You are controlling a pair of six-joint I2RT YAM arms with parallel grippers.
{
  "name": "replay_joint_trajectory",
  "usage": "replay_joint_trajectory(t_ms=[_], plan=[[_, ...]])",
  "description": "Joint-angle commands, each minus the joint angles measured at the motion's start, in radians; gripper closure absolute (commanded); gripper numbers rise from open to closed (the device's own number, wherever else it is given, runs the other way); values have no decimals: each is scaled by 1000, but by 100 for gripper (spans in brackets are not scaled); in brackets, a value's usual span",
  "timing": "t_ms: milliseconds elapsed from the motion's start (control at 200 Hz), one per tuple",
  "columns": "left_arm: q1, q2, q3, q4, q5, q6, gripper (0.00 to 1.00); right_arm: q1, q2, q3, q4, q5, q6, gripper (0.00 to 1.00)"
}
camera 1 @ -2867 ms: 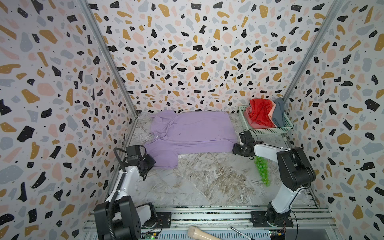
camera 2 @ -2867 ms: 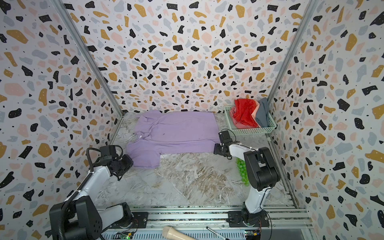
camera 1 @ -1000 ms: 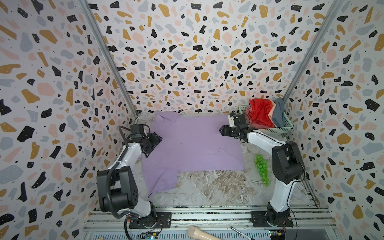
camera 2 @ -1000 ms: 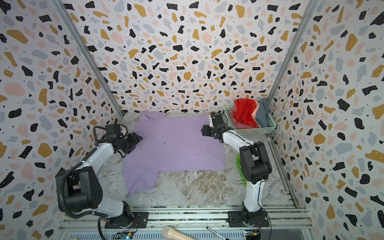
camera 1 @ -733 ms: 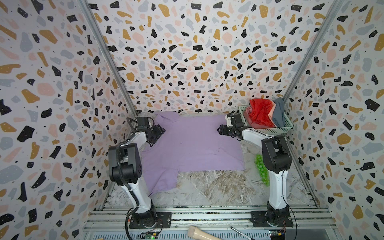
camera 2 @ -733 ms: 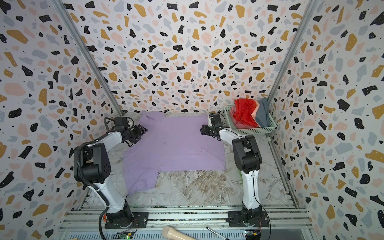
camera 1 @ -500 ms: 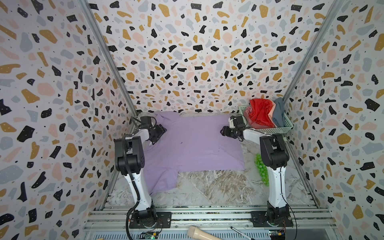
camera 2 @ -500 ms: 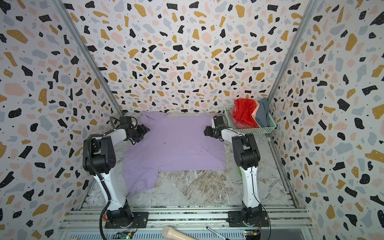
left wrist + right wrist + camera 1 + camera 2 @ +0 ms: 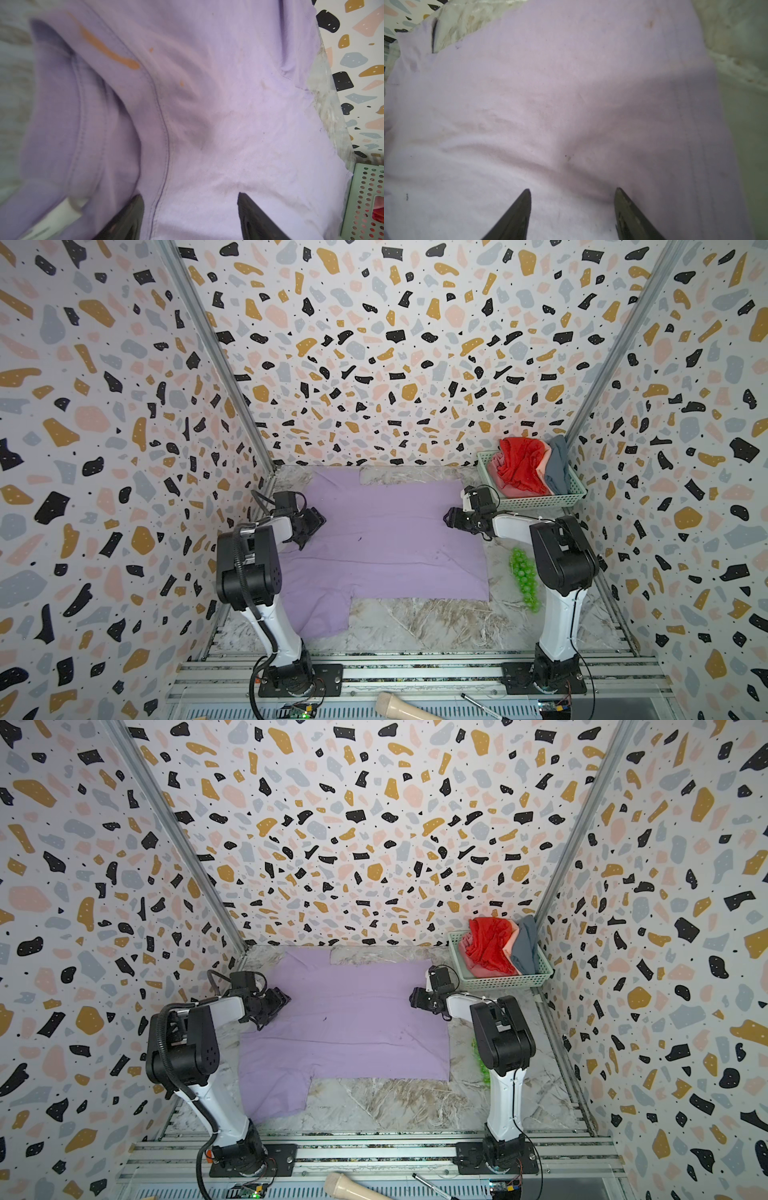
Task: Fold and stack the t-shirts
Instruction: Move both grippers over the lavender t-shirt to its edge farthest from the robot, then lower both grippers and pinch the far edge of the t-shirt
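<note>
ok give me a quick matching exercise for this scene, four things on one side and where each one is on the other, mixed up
Things
1. lavender t-shirt
2. red t-shirt
3. blue-grey t-shirt
4. green bead bunch

Places (as seen in both top views)
A. in the basket, at its right end
B. on the bare table, just off the spread shirt's right edge
C. spread flat across the table
D. crumpled in the basket, toward its left half

Pairs: 1-C, 2-D, 3-A, 4-B
</note>
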Motion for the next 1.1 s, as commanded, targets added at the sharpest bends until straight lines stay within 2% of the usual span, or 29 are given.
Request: replay_joint_trajectory(t_ms=[0,120,270,456,621,701,766,856,1096], plan=[[10,18,-43,-66,21,2,27,3,-6,-51,-112,22,-16,36],[-8,-37,51,-94,53,31,27,-2,-8,47,-143,23,-95,36],[-75,-22,242,-196,-19,90,28,-29,42,223,-138,23,-123,35],[-106,219,527,-198,-35,78,28,-67,151,405,-98,3,-89,35],[-105,459,875,-207,-135,139,28,-93,238,497,8,-2,-84,34],[-100,570,1041,-220,-143,134,29,-103,301,570,3,-9,-80,34],[-98,635,1116,-208,-115,100,29,-107,344,628,-17,-31,-70,34],[-97,670,1109,-170,-89,47,29,-108,391,678,-40,-58,-58,34],[-78,611,875,-165,-130,15,30,-102,453,700,-150,-57,-63,36]])
